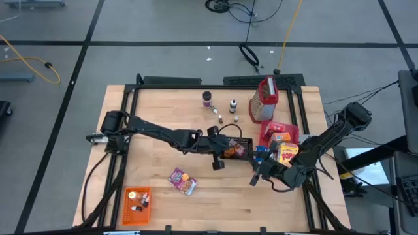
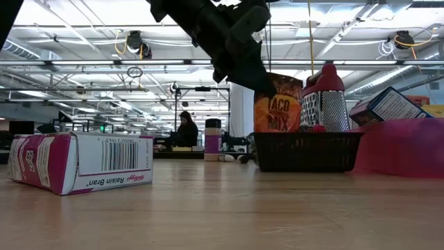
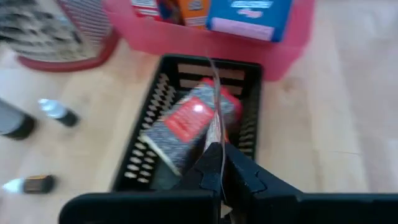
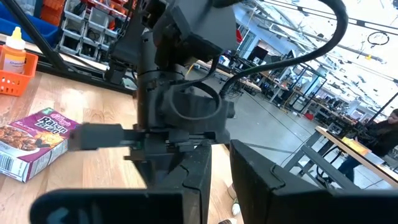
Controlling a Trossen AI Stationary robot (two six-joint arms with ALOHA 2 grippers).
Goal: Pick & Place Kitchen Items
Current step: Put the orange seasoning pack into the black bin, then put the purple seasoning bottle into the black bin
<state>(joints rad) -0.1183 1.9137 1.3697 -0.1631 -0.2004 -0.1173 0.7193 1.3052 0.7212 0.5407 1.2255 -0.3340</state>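
Note:
An orange taco-mix packet (image 2: pixel 279 104) stands upright with its lower end inside the black mesh basket (image 2: pixel 305 153) at the table's middle. My left gripper (image 3: pixel 221 180) is above the basket (image 1: pixel 243 142), shut on that packet (image 3: pixel 214 118). My right gripper (image 1: pixel 257 176) hovers open just near of the basket, touching nothing; its fingers (image 4: pixel 261 180) face the left arm's wrist. A purple Raisin Bran box (image 1: pixel 183 181) lies flat on the wood, near of the left arm. Several coloured boxes sit in the red tray (image 1: pixel 271 127). My left gripper pinches the packet's top edge (image 3: pixel 216 149) between its two shut fingers, coming from above and pointing down. The packet hangs upright below the fingers, its lower part inside the basket. The basket wall hides whether it touches the floor.
A red-topped grater (image 1: pixel 264 98) stands far of the tray. Small bottles (image 1: pixel 233 104) and a dark jar (image 1: pixel 208 98) stand far of the basket. An orange crate (image 1: pixel 136 203) with tiny bottles sits at the near left. The purple Raisin Bran box lies between the crate and my right gripper.

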